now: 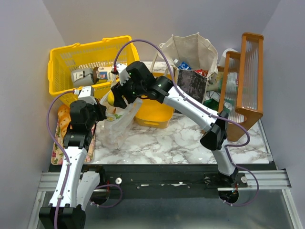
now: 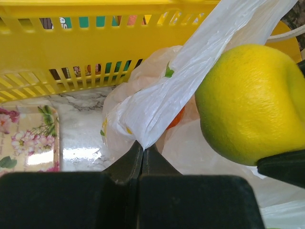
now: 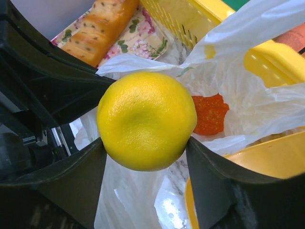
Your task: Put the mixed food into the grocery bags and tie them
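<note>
Now the right tool (image 3: 147, 143) grips a yellow-green citrus fruit (image 3: 145, 114) just above the white plastic bag (image 2: 157, 105), whose edge the left tool (image 2: 142, 151) pinches shut, so lower it deep inside the bag before letting go.

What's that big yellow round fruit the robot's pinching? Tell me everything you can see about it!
It is a round citrus fruit, bright yellow with a greenish tint on one side. Its peel looks dimpled, with a shallow dent. The right gripper holds it in the air, one black finger pressing each side. It hangs just over the open mouth of the thin white plastic bag, where an orange item lies inside.
</note>
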{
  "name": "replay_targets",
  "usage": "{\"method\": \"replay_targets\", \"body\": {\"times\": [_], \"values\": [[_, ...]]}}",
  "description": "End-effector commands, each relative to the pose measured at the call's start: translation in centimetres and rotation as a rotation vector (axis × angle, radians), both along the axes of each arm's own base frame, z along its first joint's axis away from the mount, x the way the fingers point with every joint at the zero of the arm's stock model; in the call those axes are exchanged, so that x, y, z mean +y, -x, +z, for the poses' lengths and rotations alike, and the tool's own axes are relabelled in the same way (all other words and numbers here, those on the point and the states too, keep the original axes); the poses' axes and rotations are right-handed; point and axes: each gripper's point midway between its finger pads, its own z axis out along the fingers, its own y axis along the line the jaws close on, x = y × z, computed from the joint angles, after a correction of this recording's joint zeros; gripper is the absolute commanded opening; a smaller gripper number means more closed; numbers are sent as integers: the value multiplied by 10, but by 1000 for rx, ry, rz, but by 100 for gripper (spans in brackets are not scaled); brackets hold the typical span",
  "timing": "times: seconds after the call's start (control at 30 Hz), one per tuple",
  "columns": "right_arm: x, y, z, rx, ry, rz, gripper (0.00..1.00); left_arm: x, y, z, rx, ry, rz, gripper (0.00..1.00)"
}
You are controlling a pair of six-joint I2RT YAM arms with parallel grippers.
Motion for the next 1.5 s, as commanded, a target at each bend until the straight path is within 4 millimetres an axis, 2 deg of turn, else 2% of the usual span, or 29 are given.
{"method": "replay_targets", "body": {"times": [0.0, 0.1, 0.27, 0.3, 0.33, 0.43, 0.47, 0.53, 0.57, 0.63, 0.67, 0.7, 0.77, 0.8, 0.83, 0.9, 0.93, 1.03, 1.07, 1.13, 1.17, 1.23, 1.27, 1.33, 1.47], "values": [[8, 8, 1, 4, -8, 42, 84, -1, 0, 3, -25, 3, -15, 0], [11, 9, 7, -2, -30, 63, 90, -2, 0, 3, -27, 1, -15, 0], [7, 9, 22, -25, -51, 45, 91, -1, 0, 3, -27, 0, -11, 0], [1, 3, 27, -48, -43, 6, 88, 0, 0, 2, -22, -2, -7, 0], [-11, 7, 43, -71, -57, -16, 88, 2, 0, 3, -25, -5, 2, 0], [-36, 7, 77, -138, -109, -89, 82, 9, -1, 0, -13, -18, 45, 0], [-58, 19, 90, -153, -129, -106, 80, 11, 0, -1, -7, -21, 55, 0], [-75, 21, 97, -178, -151, -155, 74, 15, 0, 0, -7, -28, 74, 0], [-92, 29, 95, -179, -142, -173, 72, 15, 0, -1, -3, -29, 80, 0], [-106, 32, 85, -165, -125, -211, 68, 17, 0, 0, -3, -33, 90, 0], [-115, 30, 73, -151, -106, -261, 68, 19, 0, -1, -3, -36, 99, 0], [-126, 33, 51, -128, -68, -284, 67, 20, 0, 0, -4, -39, 102, 0], [-131, 38, 23, -70, -38, -307, 67, 21, -1, -2, 2, -42, 110, 0], [-131, 43, 11, -38, -25, -301, 67, 21, -1, -2, 3, -40, 109, 0], [-133, 49, -17, 10, 19, -296, 67, 22, -1, -2, 4, -42, 111, 0], [-129, 60, -42, 102, 33, -278, 67, 21, -1, -3, 7, -40, 107, 0], [-128, 63, -65, 141, 66, -276, 67, 21, -1, -3, 6, -38, 108, 0], [-121, 69, -93, 213, 98, -263, 67, 20, -1, -4, 9, -39, 104, 0], [-119, 67, -110, 234, 132, -266, 67, 20, -1, -4, 10, -37, 103, 0], [-116, 63, -130, 260, 174, -276, 67, 20, -1, -3, 4, -38, 103, 0], [-116, 56, -149, 290, 206, -296, 67, 19, 0, -3, 6, -36, 102, 0], [-118, 51, -163, 327, 229, -313, 67, 20, 0, -3, 3, -37, 105, 0], [-122, 44, -179, 356, 254, -342, 67, 20, 0, -2, 0, -37, 105, 0], [-127, 34, -189, 363, 276, -392, 68, 20, 1, -2, -3, -37, 105, 0], [-150, -5, -197, 288, 330, -562, 73, 19, 0, -1, -5, -35, 101, 0]]}}
